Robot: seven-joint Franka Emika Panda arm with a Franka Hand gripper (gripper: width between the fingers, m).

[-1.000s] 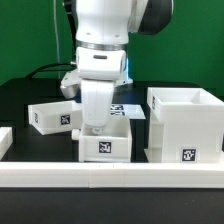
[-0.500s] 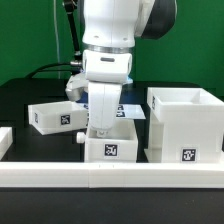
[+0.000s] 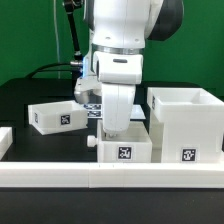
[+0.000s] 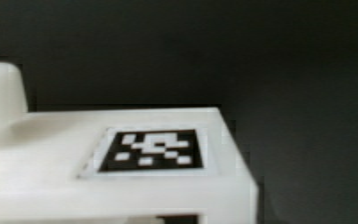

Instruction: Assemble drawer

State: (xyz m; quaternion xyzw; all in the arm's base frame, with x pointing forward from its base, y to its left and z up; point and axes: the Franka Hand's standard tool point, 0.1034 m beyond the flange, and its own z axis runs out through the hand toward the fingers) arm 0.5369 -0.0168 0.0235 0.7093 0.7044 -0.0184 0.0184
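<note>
Exterior view, from its left: small white plastic open-top tray [image 3: 55, 117] with square tag, on black table [image 3: 20, 95]. Centre: second white tagged plastic tray [image 3: 123, 150], white robot hand [image 3: 111, 128] at its back edge; hand grips it. Right: tall white boxy plastic housing [image 3: 185, 125], just beside second tray. Wrist view: blurred tagged tray corner.

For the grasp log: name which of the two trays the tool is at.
The front tray, next to the housing: the tool stands right over it. The other tray sits apart at the exterior view's left.
</note>
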